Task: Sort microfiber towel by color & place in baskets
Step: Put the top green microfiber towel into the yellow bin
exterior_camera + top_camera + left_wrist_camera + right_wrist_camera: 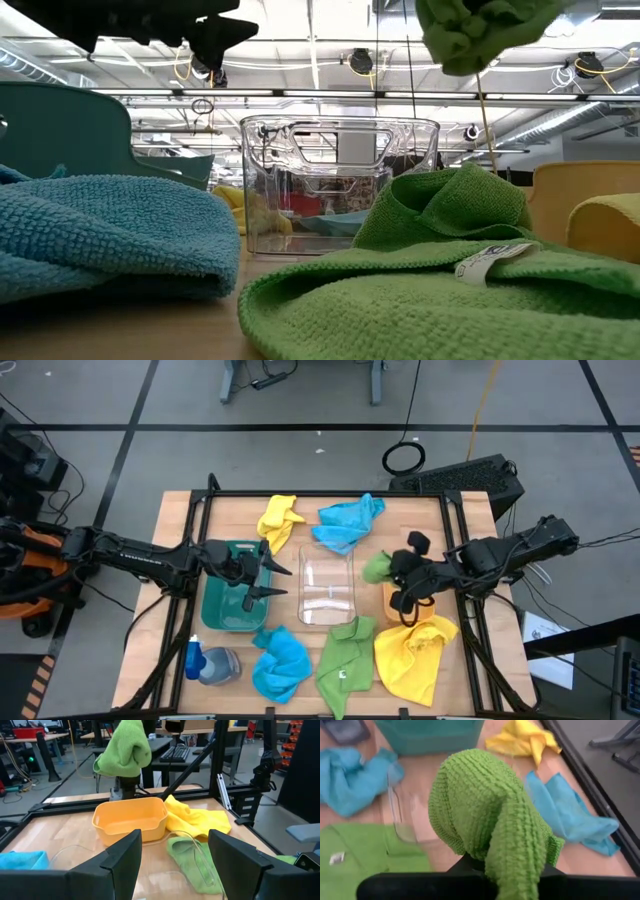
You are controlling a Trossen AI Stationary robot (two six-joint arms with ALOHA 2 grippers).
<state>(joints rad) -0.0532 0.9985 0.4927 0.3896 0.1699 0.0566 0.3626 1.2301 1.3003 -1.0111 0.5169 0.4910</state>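
My right gripper (pixel 400 576) is shut on a green towel (pixel 378 567) and holds it up over the orange-yellow basket (pixel 392 603). In the low view the towel (pixel 478 32) hangs at the top. My left gripper (pixel 268 581) is open above the dark green basket (pixel 226 612) and touches nothing. Between the two stands the clear basket (pixel 327 588). On the table lie a yellow towel (pixel 278 517) and a blue towel (pixel 348 522) far, and a blue towel (pixel 280 663), a green towel (pixel 345 660) and a yellow towel (pixel 415 655) near. My right gripper holds the green towel bunched up, several layers together. In the right wrist view the cloth (pixel 487 820) drapes over the fingers and hides the place of contact. The towel is lifted clear, and its bunch (pixel 125 747) hangs slack above the orange-yellow basket (pixel 130 822).
A blue-capped spray bottle (pixel 205 663) lies by the table's near left corner. A black rail frame (pixel 330 494) borders the table. The near yellow towel (pixel 196 817) lies against the orange-yellow basket. The far blue towel reaches the clear basket's far edge.
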